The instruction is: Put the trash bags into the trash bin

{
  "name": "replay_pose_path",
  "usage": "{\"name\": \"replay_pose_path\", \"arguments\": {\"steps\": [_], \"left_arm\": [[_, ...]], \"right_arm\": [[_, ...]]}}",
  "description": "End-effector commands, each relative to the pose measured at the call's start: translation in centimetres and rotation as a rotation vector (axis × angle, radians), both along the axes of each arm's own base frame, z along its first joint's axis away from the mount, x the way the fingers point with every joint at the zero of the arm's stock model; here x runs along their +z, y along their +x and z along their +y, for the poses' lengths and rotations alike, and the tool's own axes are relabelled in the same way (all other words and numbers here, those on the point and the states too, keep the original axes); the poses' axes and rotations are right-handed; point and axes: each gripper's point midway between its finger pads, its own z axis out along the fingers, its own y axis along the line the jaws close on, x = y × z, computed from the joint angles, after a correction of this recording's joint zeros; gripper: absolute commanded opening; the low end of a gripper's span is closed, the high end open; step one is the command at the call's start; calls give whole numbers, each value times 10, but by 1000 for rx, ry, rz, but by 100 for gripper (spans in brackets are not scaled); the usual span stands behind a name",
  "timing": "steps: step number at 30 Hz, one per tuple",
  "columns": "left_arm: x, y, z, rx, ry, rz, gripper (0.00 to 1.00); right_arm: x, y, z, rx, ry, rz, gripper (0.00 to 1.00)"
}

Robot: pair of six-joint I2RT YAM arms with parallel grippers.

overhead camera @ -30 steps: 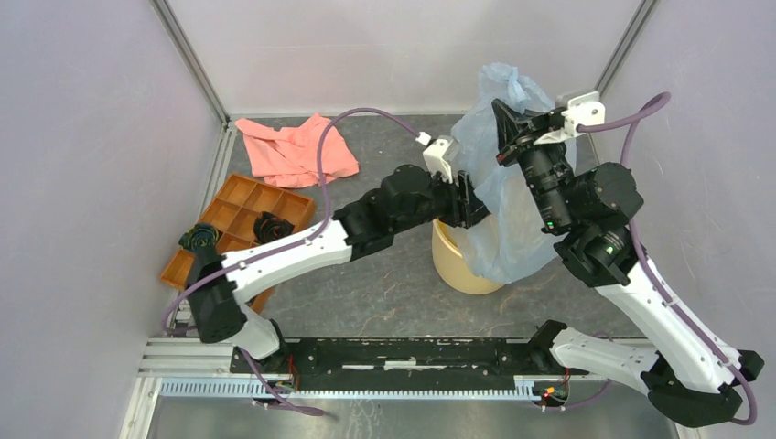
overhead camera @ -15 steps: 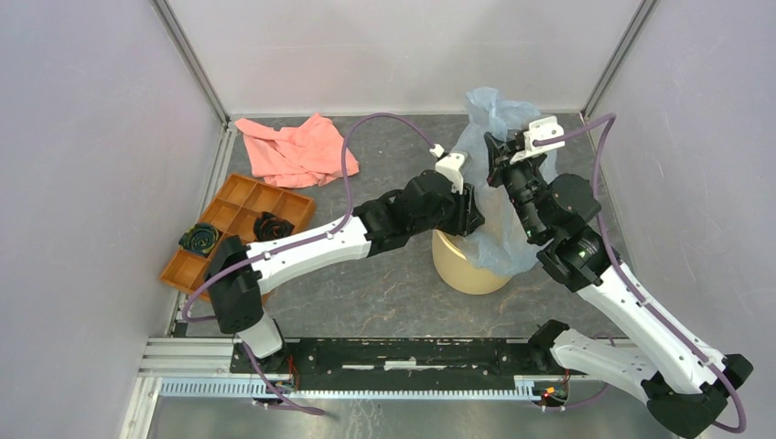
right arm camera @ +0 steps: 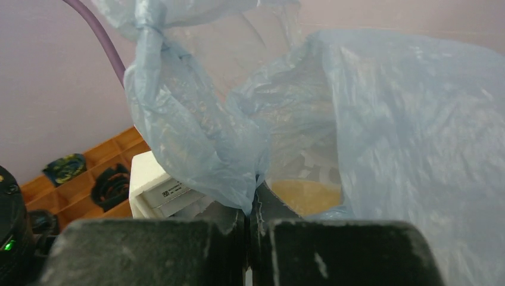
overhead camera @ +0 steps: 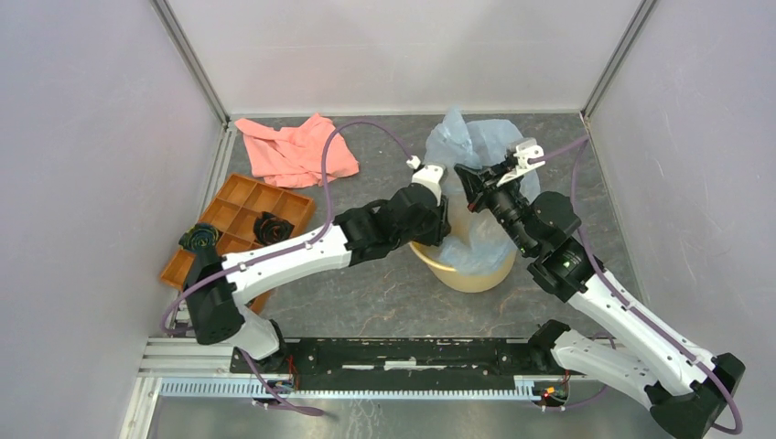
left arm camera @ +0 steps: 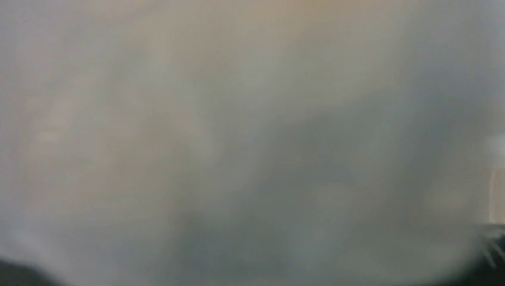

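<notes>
At trash bin [overhead camera: 460, 273]: trash bag [overhead camera: 476, 146] sits lower than before, sagging inside.
Right gripper [right arm camera: 250, 207]: pinching bag film.
Left gripper [overhead camera: 442, 219]: film-smothered, grip unreadable.

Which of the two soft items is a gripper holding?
The pale blue plastic bag, pinched by the right gripper over the yellow bucket; the pink cloth lies apart, untouched.
</notes>
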Motion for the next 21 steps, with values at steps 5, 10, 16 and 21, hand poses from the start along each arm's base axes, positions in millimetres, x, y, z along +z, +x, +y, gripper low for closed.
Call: {"name": "replay_pose_path", "arguments": {"steps": [5,10,16,21], "left_arm": [[15,-16,61,60,37,-41,47],[32,-19,33,-22,-29,-34,52],[42,-15,16,-64,-34,-36,71],[76,-18,24,-56,-95,-74,84]], "right_arm": [[16,-5,0,17,192,-3,0],[4,5,-25,-116,118,13,0],[19,4,-46,-195,29,-26,1],[45,-1,-35,-124,-15,-75,1]]}}
